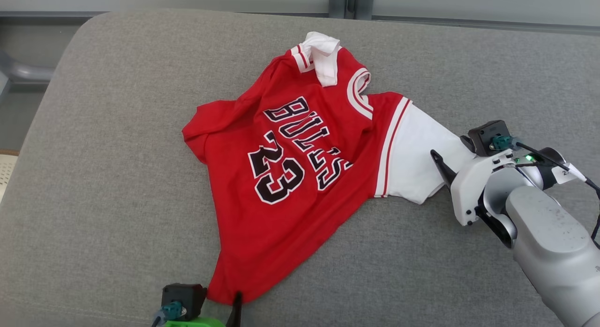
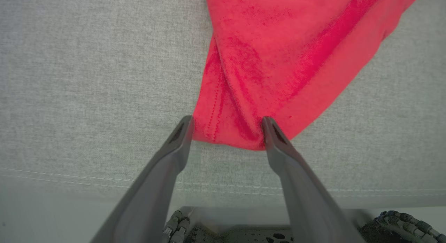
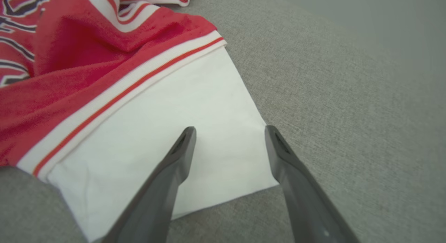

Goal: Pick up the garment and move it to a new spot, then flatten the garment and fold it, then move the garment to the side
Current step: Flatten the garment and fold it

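Left gripper (image 2: 227,122) is wide open and holds nothing. Its two dark fingers (image 2: 170,159) sit one on each side of the bottom corner of the red cloth basketball shirt (image 1: 290,177). The tips look to be touching the bunched-up hem (image 2: 226,131).

The shirt lies near the middle of a big soft gray cloth cushion (image 1: 93,177), with its bottom corner close to the near edge. It is not flat. Its left side is wrinkled and pulled in, and folds bend the dark letters and the number 23 (image 1: 276,172). At the far end, one white sleeve (image 1: 323,55) is flopped over by the neck. To the right, the other white sleeve (image 1: 422,153) lies smooth on the cushion.

Right gripper (image 3: 230,131) is wide open too and holds nothing. Its fingers hover over the outer end of that smooth sleeve, one above the cloth and one at its edge.

I think the robot is getting ready to grab the shirt at two spots. That could be to lift it or to pull it flat, and I cannot tell which. Folding is not begun. Next, both grippers need to go down a little and pinch the cloth tight. Then they need to move together, so the shirt does not slip out or bunch up more.
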### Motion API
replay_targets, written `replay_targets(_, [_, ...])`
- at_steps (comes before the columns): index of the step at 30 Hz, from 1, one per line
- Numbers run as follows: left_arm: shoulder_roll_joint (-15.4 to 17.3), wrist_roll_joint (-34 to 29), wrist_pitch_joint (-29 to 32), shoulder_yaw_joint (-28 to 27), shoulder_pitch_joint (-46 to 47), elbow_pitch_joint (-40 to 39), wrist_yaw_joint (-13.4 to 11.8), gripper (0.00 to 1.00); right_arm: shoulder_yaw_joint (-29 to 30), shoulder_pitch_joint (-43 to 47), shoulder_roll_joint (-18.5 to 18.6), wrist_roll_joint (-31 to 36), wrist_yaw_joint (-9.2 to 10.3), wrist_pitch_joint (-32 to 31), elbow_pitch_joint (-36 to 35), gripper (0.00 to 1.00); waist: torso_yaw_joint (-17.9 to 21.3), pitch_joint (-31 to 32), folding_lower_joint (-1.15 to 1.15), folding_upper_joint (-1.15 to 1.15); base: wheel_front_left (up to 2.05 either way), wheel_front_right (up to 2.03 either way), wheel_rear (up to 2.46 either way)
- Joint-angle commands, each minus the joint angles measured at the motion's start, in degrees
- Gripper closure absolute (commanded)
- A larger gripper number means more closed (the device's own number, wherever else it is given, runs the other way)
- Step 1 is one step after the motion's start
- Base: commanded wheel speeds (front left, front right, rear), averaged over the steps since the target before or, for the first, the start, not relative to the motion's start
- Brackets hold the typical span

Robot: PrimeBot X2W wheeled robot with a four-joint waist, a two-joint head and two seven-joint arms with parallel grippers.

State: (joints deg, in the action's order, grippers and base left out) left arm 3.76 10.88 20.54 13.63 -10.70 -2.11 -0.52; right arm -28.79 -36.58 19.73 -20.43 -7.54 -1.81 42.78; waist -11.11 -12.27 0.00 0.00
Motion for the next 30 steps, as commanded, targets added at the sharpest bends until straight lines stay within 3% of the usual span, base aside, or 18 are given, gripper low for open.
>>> replay_targets(1, [0.5,0.2,0.2,-0.1,-0.3,0.0,-0.1,0.0,-1.0,-0.7,0.7,-0.9,0.11,-0.7,0.7,0.0,-0.9,-0.9,0.0,0.0,0.0,0.0,0.0])
replay_targets(14, [0.5,1.6,-0.2,0.3,1.9,3.6,0.0,0.0,-5.8,-4.2,3.4,-2.0,0.13,-4.1,8.3,0.0,-0.5,-1.4,0.0,0.0,0.0,0.0,0.0])
replay_targets(24, [0.3,3.0,-1.1,0.5,4.4,8.3,0.4,0.0,-9.6,-3.9,2.2,-4.3,0.07,-6.5,9.8,0.0,-0.4,-1.9,0.0,0.0,0.0,0.0,0.0])
replay_targets(26, [0.2,3.2,-1.2,0.9,5.2,9.9,0.9,0.45,-10.7,-3.8,1.7,-5.5,0.04,-7.5,9.7,0.0,-0.5,-1.9,0.0,0.0,0.0,0.0,0.0])
replay_targets(27, [0.1,3.5,-1.4,1.0,5.8,10.6,1.0,0.87,-11.2,-3.8,1.6,-6.0,0.04,-7.8,9.6,0.33,-0.5,-1.9,0.0,0.0,0.0,0.0,0.0])
replay_targets(28, [0.1,3.4,-1.9,1.1,6.3,11.2,1.2,1.0,-11.4,-3.8,1.6,-6.4,0.03,-7.9,9.5,0.6,-0.6,-1.8,0.0,0.0,0.0,0.0,0.0])
replay_targets(29, [0.1,3.4,-2.2,1.3,6.6,12.0,1.4,1.0,-11.7,-3.5,1.5,-7.2,0.03,-8.2,9.5,1.0,-0.7,-1.4,0.0,0.0,0.0,0.0,0.0])
replay_targets(30, [0.1,3.6,-2.4,1.4,6.7,12.6,1.6,1.0,-11.9,-3.1,1.4,-8.0,0.03,-8.4,9.2,1.0,-0.7,-1.1,0.0,0.0,0.0,0.0,0.0])
